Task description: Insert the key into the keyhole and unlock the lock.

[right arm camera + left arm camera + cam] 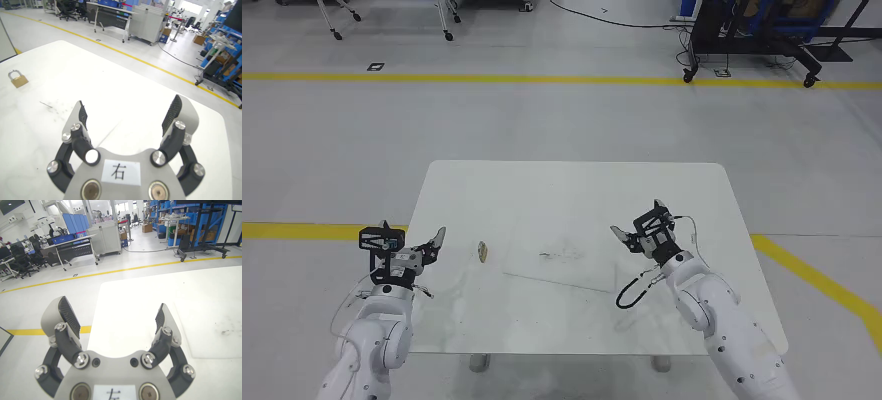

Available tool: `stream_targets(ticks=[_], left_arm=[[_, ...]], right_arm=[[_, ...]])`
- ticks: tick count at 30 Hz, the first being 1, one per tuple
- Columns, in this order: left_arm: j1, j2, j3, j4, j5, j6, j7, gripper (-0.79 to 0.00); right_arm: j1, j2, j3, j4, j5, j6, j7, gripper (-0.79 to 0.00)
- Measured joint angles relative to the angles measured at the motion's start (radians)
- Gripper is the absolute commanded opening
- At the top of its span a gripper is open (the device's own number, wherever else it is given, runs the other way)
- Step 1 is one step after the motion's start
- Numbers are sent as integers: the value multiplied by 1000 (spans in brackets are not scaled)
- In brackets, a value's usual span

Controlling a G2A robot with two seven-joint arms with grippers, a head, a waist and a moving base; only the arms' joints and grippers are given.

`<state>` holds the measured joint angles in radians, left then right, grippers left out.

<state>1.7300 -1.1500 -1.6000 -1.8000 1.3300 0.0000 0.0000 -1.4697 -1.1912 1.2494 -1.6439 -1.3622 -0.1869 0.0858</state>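
Observation:
A small brass padlock [483, 251] with a silver shackle stands on the white table [572, 190], left of centre. In the right wrist view the padlock [18, 79] stands upright, far from the fingers. A thin metal key [546, 257] rests near the table's middle among dark smudges. It appears as a thin sliver of key [46, 104] and as a small glint of key [225, 332]. My left gripper [414, 241] hovers open over the table's left edge, holding nothing. My right gripper [640, 224] is open right of the key, also holding nothing.
A clear thin sheet [200, 354] lies on the table under the key area, its edge visible in front of the key. The table's right half and far side are bare. Yellow floor tape [542, 78] and wheeled racks [762, 40] lie beyond the table.

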Motion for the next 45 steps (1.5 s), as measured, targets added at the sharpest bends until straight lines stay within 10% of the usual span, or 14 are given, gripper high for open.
stream_targets(ticks=[16,21,26,34,37,45], left_arm=[[0,0,0,0,0,0,0,0],[0,0,0,0,0,0,0,0],[0,0,0,0,0,0,0,0],[0,0,0,0,0,0,0,0],[0,0,0,0,0,0,0,0],[0,0,0,0,0,0,0,0]], right_arm=[[400,-95,-368,488,115,-422,-72,-65],[464,-125,-463,556,11,-401,-64,-74],[497,-149,-521,596,-51,-369,-114,-336],[567,-186,-583,700,-74,-406,-113,-499],[590,-200,-597,739,-71,-410,-110,-785],[626,-217,-610,786,-88,-414,-149,-785]])
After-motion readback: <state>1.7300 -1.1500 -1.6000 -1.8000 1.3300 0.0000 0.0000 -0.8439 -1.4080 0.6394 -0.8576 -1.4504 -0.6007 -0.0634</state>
